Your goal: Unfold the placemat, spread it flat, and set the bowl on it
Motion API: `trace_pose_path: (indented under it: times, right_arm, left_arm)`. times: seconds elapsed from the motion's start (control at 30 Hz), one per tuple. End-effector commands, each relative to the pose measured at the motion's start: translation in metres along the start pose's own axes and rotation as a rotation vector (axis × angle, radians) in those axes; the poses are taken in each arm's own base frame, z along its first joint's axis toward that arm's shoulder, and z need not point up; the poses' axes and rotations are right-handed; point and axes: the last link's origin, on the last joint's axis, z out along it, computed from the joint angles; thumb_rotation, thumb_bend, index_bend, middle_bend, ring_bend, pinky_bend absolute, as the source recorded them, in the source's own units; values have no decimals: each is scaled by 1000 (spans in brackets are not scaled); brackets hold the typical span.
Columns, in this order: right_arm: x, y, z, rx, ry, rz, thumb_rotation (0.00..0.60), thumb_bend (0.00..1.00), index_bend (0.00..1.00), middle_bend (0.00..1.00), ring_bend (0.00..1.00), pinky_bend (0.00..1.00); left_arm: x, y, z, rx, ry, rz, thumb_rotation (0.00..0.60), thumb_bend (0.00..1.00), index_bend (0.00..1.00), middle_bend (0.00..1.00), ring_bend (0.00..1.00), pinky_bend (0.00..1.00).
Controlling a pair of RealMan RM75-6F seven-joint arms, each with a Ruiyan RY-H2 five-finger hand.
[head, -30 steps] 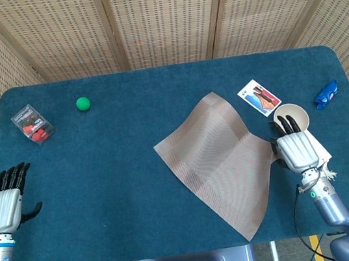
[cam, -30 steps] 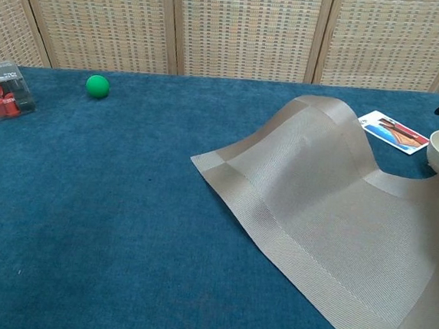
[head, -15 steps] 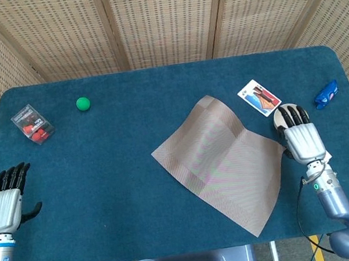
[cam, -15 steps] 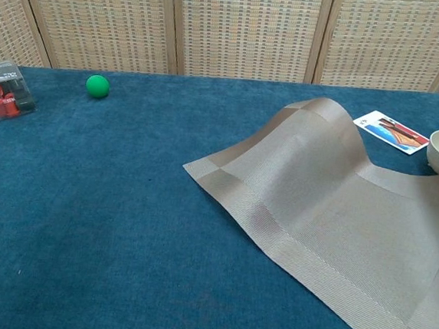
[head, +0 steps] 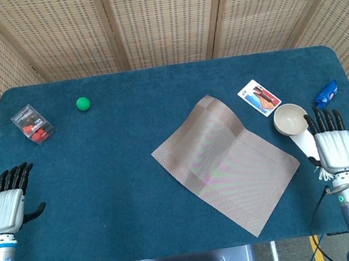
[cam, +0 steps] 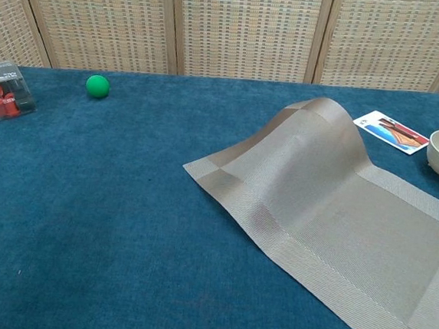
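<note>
We judge the placemat point(head: 227, 164), lying opened out at the centre-right of the tabletop point(head: 122, 177), still needs its humped far corner at about twelve o'clock pressed flat before the bowl point(head: 290, 119), just off its edge at two o'clock, goes on it, so we would smooth that ridge first and then lift the bowl by its rim. Against the earlier frames, the right hand point(head: 335, 149) has come off the mat and drawn back toward four o'clock with fingers spread and empty, the near side has settled flat, while the left hand point(head: 5, 207) stays at eight o'clock, apparently open though partly edge-on.
</note>
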Motion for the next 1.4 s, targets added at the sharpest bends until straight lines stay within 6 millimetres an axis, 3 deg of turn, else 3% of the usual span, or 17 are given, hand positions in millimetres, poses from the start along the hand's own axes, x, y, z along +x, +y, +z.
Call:
trace_pose_path:
  times: [0.03,0.23,0.53,0.93,1.23,1.4]
  right_arm:
    - [4,20,-40,-7,51,115,600,142,125,0,0,0]
    - [3,39,-66,-10,93,226,600,130,125,0,0,0]
    - [8,54,-69,-10,121,282,600,130,126,0,0,0]
    - [15,65,-64,-11,127,304,600,128,126,0,0,0]
    - [23,69,-64,-7,147,350,600,129,141,0,0,0]
    - [23,72,-63,-11,135,374,600,128,146,0,0,0]
  left_arm:
    - [0,2,1,-7,4,2,600,199,0,0,0,0]
    - [-2,5,4,-19,13,-3,600,190,0,0,0,0]
    - [0,22,20,-74,19,51,600,190,0,0,0,0]
    - [0,94,89,-228,16,157,600,192,0,0,0,0]
    - [-33,172,137,-334,-29,264,600,163,0,0,0,0]
    - [-52,203,152,-352,-40,295,600,136,0,0,0,0]
